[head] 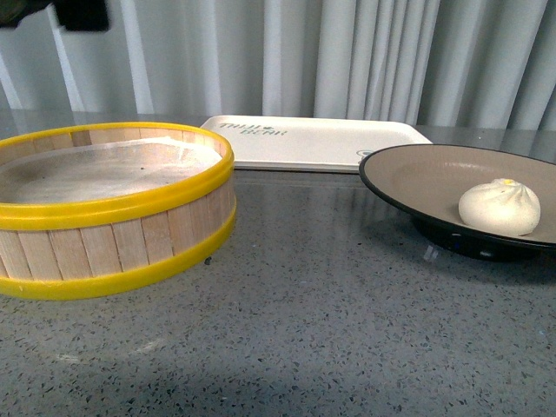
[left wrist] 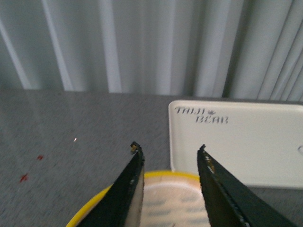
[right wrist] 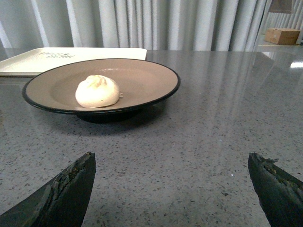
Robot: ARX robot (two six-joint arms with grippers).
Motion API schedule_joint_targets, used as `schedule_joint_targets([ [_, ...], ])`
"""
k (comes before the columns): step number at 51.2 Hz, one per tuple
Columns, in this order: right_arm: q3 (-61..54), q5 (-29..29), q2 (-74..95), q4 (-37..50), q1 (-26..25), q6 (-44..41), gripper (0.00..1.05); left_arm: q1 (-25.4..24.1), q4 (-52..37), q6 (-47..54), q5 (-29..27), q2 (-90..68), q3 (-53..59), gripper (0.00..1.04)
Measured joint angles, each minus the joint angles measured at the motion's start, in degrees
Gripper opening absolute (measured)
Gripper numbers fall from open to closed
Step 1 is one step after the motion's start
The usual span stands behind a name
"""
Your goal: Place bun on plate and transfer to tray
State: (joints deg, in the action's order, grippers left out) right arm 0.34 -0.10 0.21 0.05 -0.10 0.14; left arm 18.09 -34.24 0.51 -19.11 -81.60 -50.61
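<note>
Bun (right wrist: 97, 91) rests inside the plate (right wrist: 142, 78), near its middle, upright, pleats up; first half of the task judged complete. Plate stands on the grey table (head: 347, 330), not on the tray (head: 313, 139). Tray lies just behind the plate, offset toward the steamer basket (head: 113, 234); whether the plate's far rim touches the tray's corner cannot be told. Right gripper (right wrist: 171, 158): jaws wide apart, empty, low over the table, with the plate ahead and to the left of the opening and its near rim facing the fingertips. Left gripper (left wrist: 169, 147): jaws apart, empty, above the steamer basket, well to the side of the plate. Judgement: the right arm is the nearer one. The plate is round, so no grasp axis is preferred, and the near rim is the reachable edge. The carry then runs away from the right gripper, past the plate's present spot, onto the tray.
</note>
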Motion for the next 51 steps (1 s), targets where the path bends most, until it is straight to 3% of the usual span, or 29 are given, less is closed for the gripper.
schedule_joint_targets([
  [5, 0.0, 0.02, 0.0, 0.0, 0.0, 0.0, 0.96, -1.73, -2.75, -0.33, 2.38, 3.56, 8.31, 0.21],
  [9, 0.0, 0.07, 0.0, 0.0, 0.0, 0.0, 0.96, -3.23, -5.33, -0.59, 5.42, 7.43, 16.5, 0.04],
  [24, 0.0, 0.04, 0.0, 0.0, 0.0, 0.0, 0.96, -9.33, -9.22, -0.63, 10.75, 19.78, 32.92, 0.04],
  [51, 0.0, 0.07, 0.0, 0.0, 0.0, 0.0, 0.96, -17.9, -3.54, -0.66, 18.71, 38.16, 45.38, 0.04],
])
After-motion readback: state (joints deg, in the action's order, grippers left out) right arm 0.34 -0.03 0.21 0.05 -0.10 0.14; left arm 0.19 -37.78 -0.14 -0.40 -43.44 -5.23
